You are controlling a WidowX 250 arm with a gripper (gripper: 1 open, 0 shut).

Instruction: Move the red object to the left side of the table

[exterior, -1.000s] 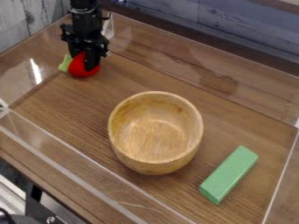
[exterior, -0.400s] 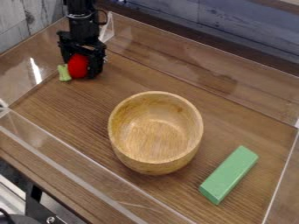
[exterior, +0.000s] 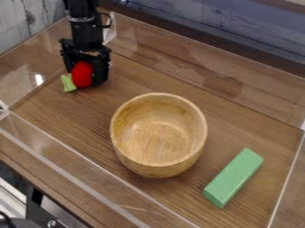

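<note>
Red marks the fruit (exterior: 82, 69), which lies on the left part of the dark brown table (exterior: 179, 53), toward the far end, with its pale green leaf (exterior: 68, 82) pointing to the near left. The gripper (exterior: 85, 68) is over the fruit, its fingers closed in on either side. The fruit appears to rest on the wood, and the view suggests that it is being gripped. The bowl (exterior: 159, 134) stands well apart, nearer and to the right, and the green block (exterior: 234, 179) lies farther right and nearer still. Judged by position, the grasping is essentially complete: the fruit is on the left side, near the clear left wall, and the jaws are closed around it. What remains, in all likelihood, is for the arm to rise straight up with the fruit. A sideways motion at this stage could drag the fruit along the wood.
</note>
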